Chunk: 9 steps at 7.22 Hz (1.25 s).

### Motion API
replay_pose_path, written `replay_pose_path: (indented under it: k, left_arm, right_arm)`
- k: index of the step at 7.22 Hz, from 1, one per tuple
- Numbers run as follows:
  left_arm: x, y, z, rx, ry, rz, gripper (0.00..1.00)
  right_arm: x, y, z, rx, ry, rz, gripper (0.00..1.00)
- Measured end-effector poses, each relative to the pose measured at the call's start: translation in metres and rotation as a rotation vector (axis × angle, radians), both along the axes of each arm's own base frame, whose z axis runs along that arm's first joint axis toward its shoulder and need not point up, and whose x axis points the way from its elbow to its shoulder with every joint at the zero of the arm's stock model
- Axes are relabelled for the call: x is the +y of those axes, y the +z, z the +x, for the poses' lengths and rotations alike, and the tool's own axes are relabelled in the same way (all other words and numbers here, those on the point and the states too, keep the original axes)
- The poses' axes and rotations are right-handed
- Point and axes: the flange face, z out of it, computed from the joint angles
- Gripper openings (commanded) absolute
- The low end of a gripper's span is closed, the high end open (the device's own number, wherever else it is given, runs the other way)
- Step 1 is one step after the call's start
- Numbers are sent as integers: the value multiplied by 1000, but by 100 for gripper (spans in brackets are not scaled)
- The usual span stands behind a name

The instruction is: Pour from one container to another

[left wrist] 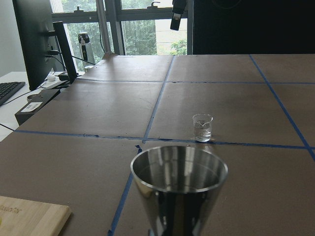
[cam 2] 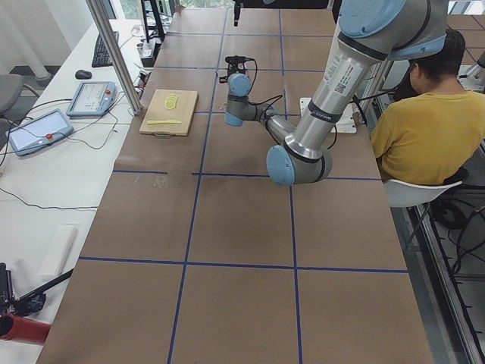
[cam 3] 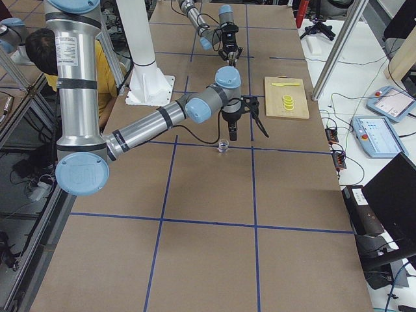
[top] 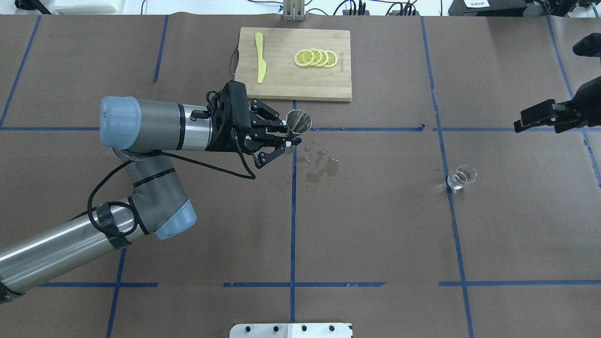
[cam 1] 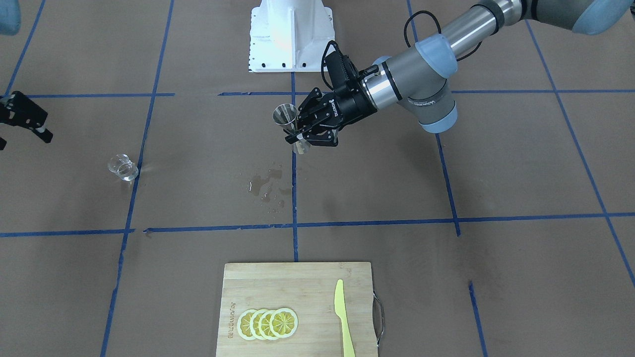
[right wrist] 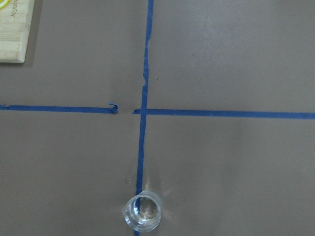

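Observation:
The small clear glass cup (top: 461,178) stands upright on the brown table on a blue tape line, also seen in the front view (cam 1: 122,167) and at the bottom edge of the right wrist view. My left gripper (top: 287,138) is shut on the waist of a steel jigger (top: 298,121), held upright above the table's middle (cam 1: 287,119). In the left wrist view the jigger's mouth (left wrist: 178,172) fills the foreground, with the cup (left wrist: 202,127) well beyond it. My right gripper (cam 3: 246,133) hangs open above and beside the cup, holding nothing.
A wet spill (top: 321,169) darkens the paper just past the jigger. A wooden cutting board (top: 291,80) at the far edge carries lemon slices (top: 315,57) and a yellow knife (top: 259,56). A person in yellow (cam 2: 417,129) sits beside the robot's base (cam 1: 290,34).

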Motion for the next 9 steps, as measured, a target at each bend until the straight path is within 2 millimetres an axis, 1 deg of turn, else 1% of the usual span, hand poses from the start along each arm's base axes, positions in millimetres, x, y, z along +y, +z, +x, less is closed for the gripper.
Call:
replay_pose_path:
  k: [1,2,3,5,6,7,8,9]
  left_arm:
    - [0,0,0,-2,0,-1,0]
    - [0,0,0,-3,-1,-3,0]
    - [0,0,0,-2,-6,-6,0]
    - [-1,1,1,-2,-16,-13,0]
    - [-1,2,2,-2,-17,-15,0]
    - [0,2,2,-2,-22,-17,0]
    - [0,3,4,-1,-29,-21,0]
    - [1,3,5,0,-35,-24,0]
  right_arm:
    - [19,-17,-25,6,30,-31,100]
    - [36,-27,-53,6,83,-42,100]
    - [53,-28,-78,-4,154,-26,100]
    - [84,-16,-122,31,310,33,100]
    - [97,-10,-140,56,387,70,100]
    - [109,-7,-153,73,455,122,100]
    - [119,-5,-163,81,512,184,100]
    - [130,2,-170,95,558,253,100]
